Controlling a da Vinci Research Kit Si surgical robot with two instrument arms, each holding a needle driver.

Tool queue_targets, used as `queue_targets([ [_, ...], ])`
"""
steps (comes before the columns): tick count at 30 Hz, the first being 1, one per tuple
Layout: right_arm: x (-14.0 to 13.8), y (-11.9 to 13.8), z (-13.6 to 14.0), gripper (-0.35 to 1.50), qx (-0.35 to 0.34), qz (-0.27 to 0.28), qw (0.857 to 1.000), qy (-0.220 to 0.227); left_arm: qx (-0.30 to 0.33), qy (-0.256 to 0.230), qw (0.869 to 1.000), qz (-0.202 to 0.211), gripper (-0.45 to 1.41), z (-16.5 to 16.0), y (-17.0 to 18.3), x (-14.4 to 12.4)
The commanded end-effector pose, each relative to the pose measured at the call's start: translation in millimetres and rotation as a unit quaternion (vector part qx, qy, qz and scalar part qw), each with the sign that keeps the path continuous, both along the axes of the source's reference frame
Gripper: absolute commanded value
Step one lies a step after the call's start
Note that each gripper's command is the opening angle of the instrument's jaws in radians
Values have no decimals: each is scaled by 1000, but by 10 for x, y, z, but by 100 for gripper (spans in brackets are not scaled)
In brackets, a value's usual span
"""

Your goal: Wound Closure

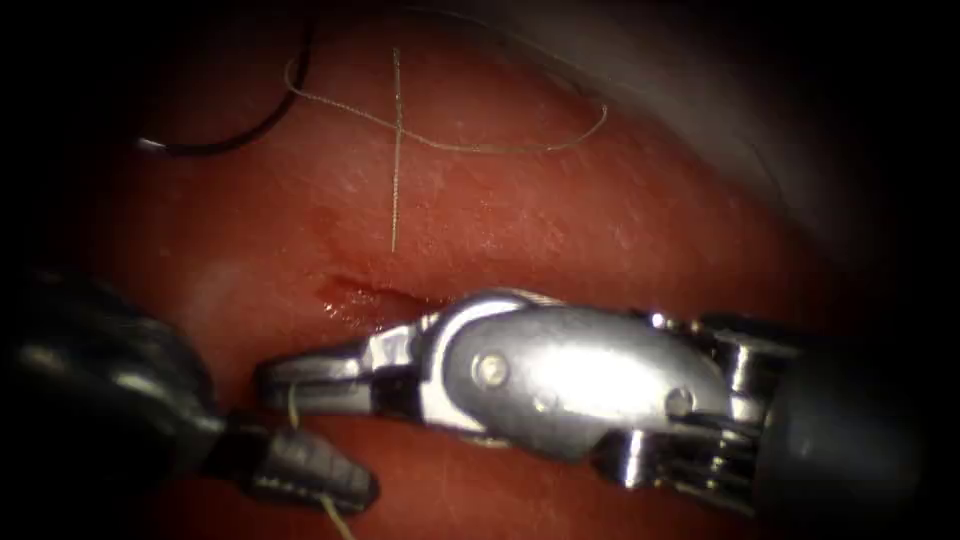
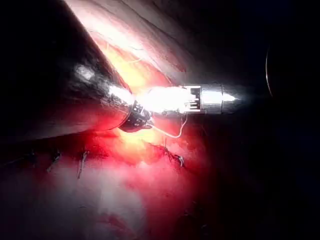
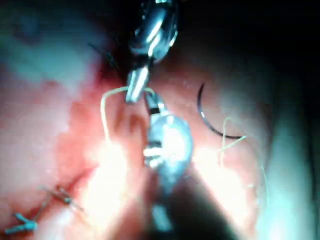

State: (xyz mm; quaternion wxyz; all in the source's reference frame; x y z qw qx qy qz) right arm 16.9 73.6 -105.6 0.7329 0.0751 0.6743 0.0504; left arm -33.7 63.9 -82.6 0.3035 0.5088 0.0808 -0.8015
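Observation:
My right tool point(image 1: 275, 378) reaches in from the right just below the cut point(image 1: 365, 298), its jaws shut on the thread point(image 1: 293, 405). Directly under it, my left tool point(image 1: 362, 492) comes from the lower left, shut on the same thread, whose tail point(image 1: 336, 516) trails from its tip. The curved needle point(image 1: 235, 138) lies free on the tissue point(image 1: 600, 230) at the far upper left, held by neither tool and not in the tissue. It is also seen as a dark arc, the needle point(image 3: 206, 120). A thread loop point(image 3: 103, 117) bends beside the two tool tips.
Loose thread point(image 1: 470, 148) lies in a long curve across the upper tissue, crossed by a straight strand point(image 1: 396, 170). Red fluid point(image 1: 345, 295) wets the cut. Earlier stitches point(image 2: 81, 161) point(image 3: 56, 195) sit along the closed part of the wound.

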Motion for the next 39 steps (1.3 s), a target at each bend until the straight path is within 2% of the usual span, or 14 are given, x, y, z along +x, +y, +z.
queue_targets([
  [1, 4, 4, 4, -35, 16, 5, 1000, -9, 1, 6, 1000, -8, -35, 4, 1, -4],
  [2, 3, 6, 5, -35, 21, 8, 1000, -13, 4, 10, 1000, -14, -31, 3, 2, -4],
  [3, 2, 9, 8, -35, 32, 15, 999, -24, 14, 21, 999, -28, 7, 2, 5, -4],
  [5, 0, 14, 12, -35, 49, 25, 998, -39, 38, 41, 997, -57, 56, 0, 9, -4],
  [7, -4, 23, 20, -35, 74, 39, 995, -61, 59, 59, 992, -97, 69, -3, 15, -6],
  [9, -11, 37, 35, -35, 122, 57, 988, -82, 62, 62, 989, -117, 78, -5, 23, -10],
  [14, -27, 55, 67, -35, 193, 82, 972, -105, 61, 51, 986, -144, 79, -4, 29, -17],
  [18, -30, 55, 83, -35, 216, 88, 966, -111, 51, 52, 982, -175, 79, 2, 35, -26],
  [19, -29, 55, 94, -35, 220, 84, 964, -127, 36, 59, 975, -210, 79, 13, 38, -40],
  [28, -26, 54, 116, -35, 210, 80, 959, -172, 12, 120, 948, -294, 71, 25, 34, -58],
  [31, -26, 55, 116, -35, 209, 83, 956, -190, 6, 156, 938, -310, 65, 26, 27, -59],
  [33, -26, 56, 118, -35, 210, 89, 951, -208, 6, 207, 931, -299, 64, 26, 13, -61],
  [37, -27, 59, 122, -35, 216, 100, 943, -233, 5, 271, 917, -294, 68, 21, -7, -73],
  [39, -27, 59, 124, -35, 217, 103, 939, -246, 2, 285, 910, -302, 68, 16, -14, -82],
])
